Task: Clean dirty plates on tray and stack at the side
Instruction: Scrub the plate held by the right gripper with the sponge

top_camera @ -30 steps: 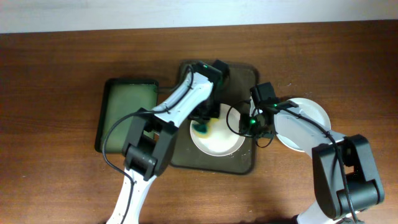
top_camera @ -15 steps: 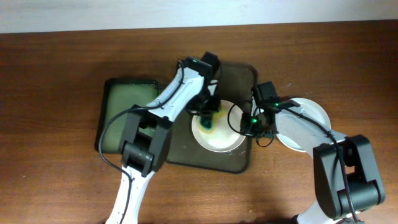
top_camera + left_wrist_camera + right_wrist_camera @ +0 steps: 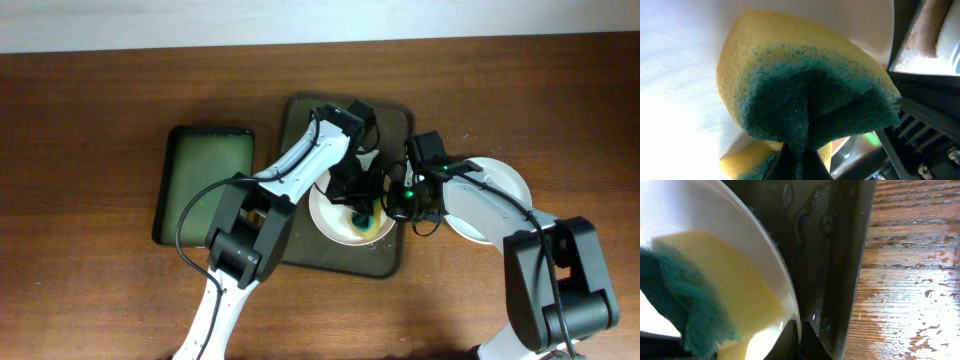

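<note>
sponge [image 3: 805, 100]: soft and wet, yellow with a green scrub face; folded where it is pinched, pressed onto the plate.
left gripper [image 3: 796, 162]: fingers squeezed together on the sponge's fold.
plate [image 3: 685, 205]: sat in the tray, right of middle. judged stiff, light, glazed and wet, so slippery and easily chipped. best taken at the rim, one finger over and one under.
right gripper [image 3: 800, 337]: clamped on the plate's right rim, judged to be bracing it for the wipe.
tray [image 3: 837, 255]: dark, water beaded on its floor.
table [image 3: 905, 305]: wet patches beside the tray.
side plates [image 3: 495, 195]: white, on the table right of the tray, partly hidden by the right arm; count cannot be told.
green tray [image 3: 205, 180]: left of the tray, apart from the work.
</note>
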